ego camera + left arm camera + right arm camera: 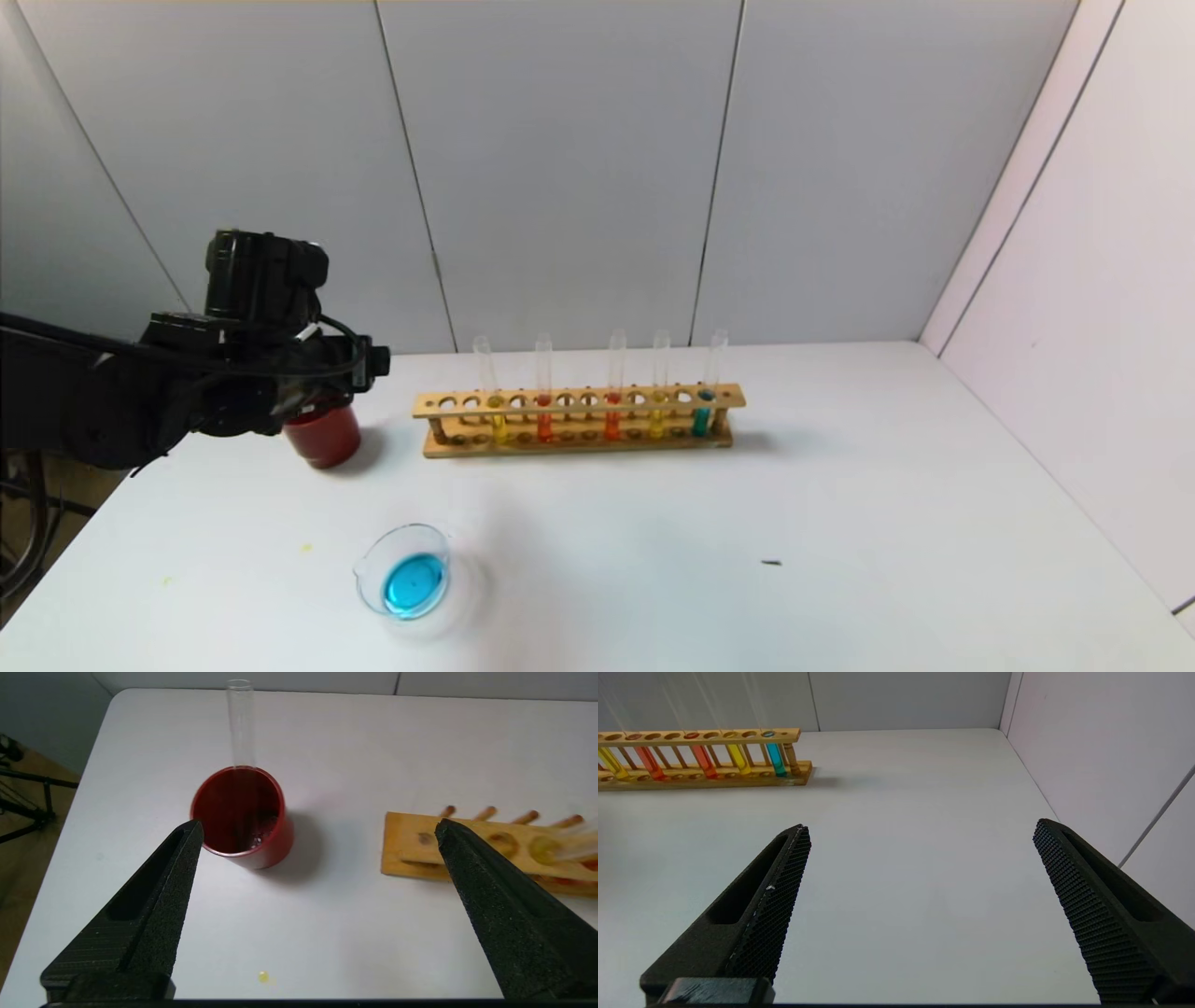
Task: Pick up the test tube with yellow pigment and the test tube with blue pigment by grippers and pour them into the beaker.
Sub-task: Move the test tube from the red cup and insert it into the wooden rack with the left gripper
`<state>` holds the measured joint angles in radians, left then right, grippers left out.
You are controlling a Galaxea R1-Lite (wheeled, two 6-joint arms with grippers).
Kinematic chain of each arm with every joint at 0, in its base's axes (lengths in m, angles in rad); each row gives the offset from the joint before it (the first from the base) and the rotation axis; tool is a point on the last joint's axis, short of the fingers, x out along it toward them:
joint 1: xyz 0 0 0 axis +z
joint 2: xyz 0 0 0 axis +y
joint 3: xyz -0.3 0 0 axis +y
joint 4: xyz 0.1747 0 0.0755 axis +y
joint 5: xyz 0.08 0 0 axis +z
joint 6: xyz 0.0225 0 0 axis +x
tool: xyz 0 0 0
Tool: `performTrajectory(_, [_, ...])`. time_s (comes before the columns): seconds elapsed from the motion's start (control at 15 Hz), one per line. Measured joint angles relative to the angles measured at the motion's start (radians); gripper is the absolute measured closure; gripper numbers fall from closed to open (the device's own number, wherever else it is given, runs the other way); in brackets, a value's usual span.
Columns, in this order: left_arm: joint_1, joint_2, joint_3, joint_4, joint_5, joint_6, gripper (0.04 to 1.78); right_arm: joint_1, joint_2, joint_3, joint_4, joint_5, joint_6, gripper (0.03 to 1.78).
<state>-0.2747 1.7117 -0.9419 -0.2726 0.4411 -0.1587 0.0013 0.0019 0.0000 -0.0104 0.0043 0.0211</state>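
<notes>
White table [840, 523]: carries all items listed.

Wooden test tube rack [579, 420]: near the table's far edge, midway along it. Holds five upright tubes: yellow, orange-red, orange-red, yellow, blue.

Test tube with yellow pigment [658, 397]: upright in the rack, next to the blue one; a second yellow tube [493, 397] stands toward the rack's left end.

Test tube with blue pigment [707, 397]: upright at the rack's right end.

Beaker [406, 571]: near the front edge, left of centre, holding blue liquid.

Dark-red cup [243, 816]: left of the rack; an empty clear tube [240, 723] stands in it.

Left gripper [317, 828]: above the table near the cup, fingers spread wide, holding nothing.

Right gripper [920, 830]: over the table's right part, fingers wide apart, empty.
</notes>
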Motion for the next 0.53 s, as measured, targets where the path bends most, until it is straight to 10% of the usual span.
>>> performTrajectory(0.53, [-0.261,0.015,0.029,-0.123,0.075,-0.073,0.08,0.0,0.0,0.0,0.0,0.0,0.0,0.07])
